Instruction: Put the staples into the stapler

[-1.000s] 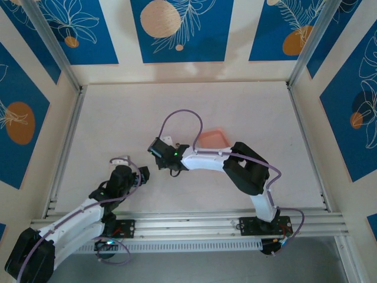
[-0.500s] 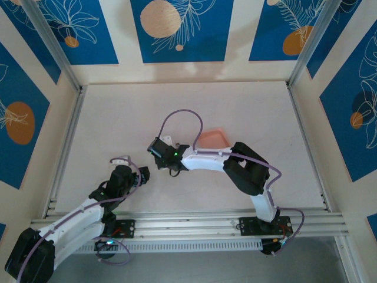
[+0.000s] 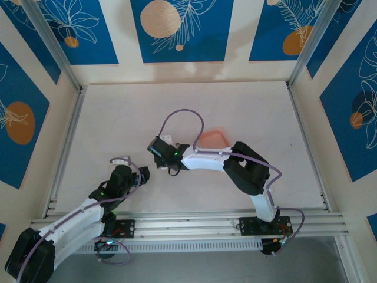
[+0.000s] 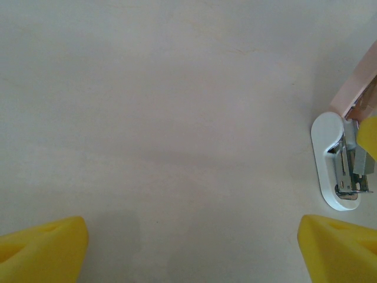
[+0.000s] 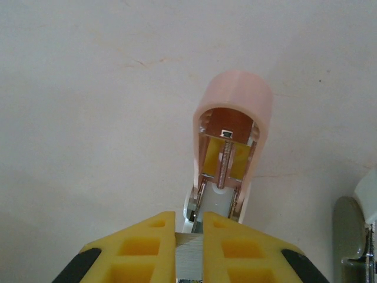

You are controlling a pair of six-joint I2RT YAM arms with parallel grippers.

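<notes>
Gaping stapler (image 5: 228, 147) (axis toward right gripper (image 5: 189, 227))

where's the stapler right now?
Right wrist view: the stapler lies open, centre frame, directly ahead of the right gripper, whose jaws pinch the staples. Left wrist view: at the right edge.

The left arm (image 3: 70, 219) and right arm (image 3: 203, 158) were white shells with black joints, their black bases bolted onto the aluminium rail (image 3: 188, 221), each trailing a thin purple cable (image 3: 179, 112). The right gripper (image 5: 189, 227) had yellow moulded fingers (image 5: 147, 247) with square recesses.
</notes>
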